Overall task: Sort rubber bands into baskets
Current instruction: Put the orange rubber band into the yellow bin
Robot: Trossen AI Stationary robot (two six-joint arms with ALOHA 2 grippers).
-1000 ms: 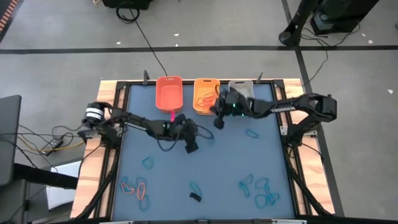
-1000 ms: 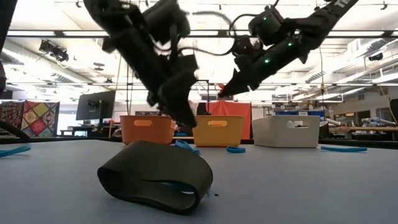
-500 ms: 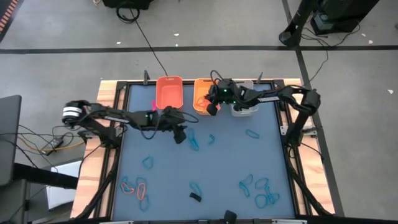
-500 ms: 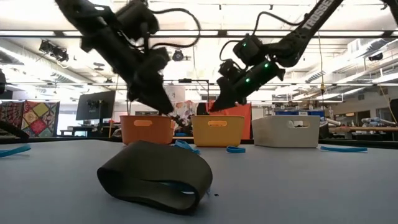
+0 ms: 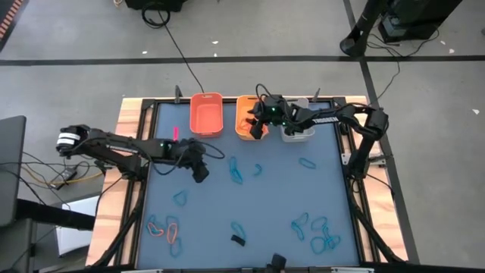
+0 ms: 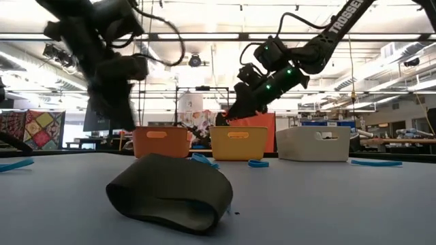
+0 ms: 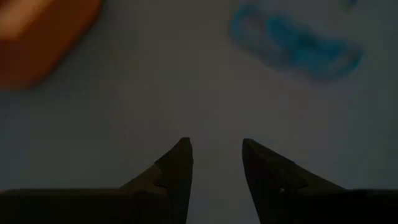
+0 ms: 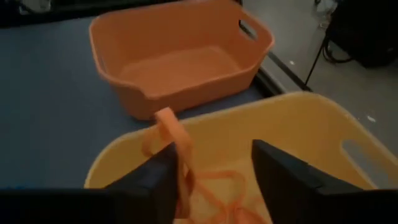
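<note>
Three baskets stand along the far edge: orange (image 5: 206,114), yellow-orange (image 5: 244,120) and grey-white (image 5: 297,130), the last partly under my right arm. My right gripper (image 8: 211,149) hovers open over the yellow-orange basket (image 8: 298,130), with an orange rubber band (image 8: 166,130) at one fingertip. More orange bands (image 8: 217,193) lie inside that basket. My left gripper (image 5: 198,173) is open over bare table left of centre, with nothing between its fingers (image 7: 216,162). Blue bands (image 5: 236,171) lie to its right. My right gripper's fingers stand apart. The orange band's lower part (image 8: 180,163) hangs slack beside the tip of one finger (image 8: 158,177), over the inside of the yellow-orange basket. I cannot tell whether the band touches that finger.
Loose bands lie on the blue mat: blue ones at the right (image 5: 307,162) and near right (image 5: 318,231), orange and blue ones near left (image 5: 165,229). A chunky black band (image 5: 238,240) lies at the near edge and fills the foreground in the low view (image 6: 170,192).
My left gripper has drawn back toward the table's left edge, away from the blue bands at the centre, and has rolled somewhat. My right gripper has gone toward the far edge and now stands over the yellow-orange basket.
</note>
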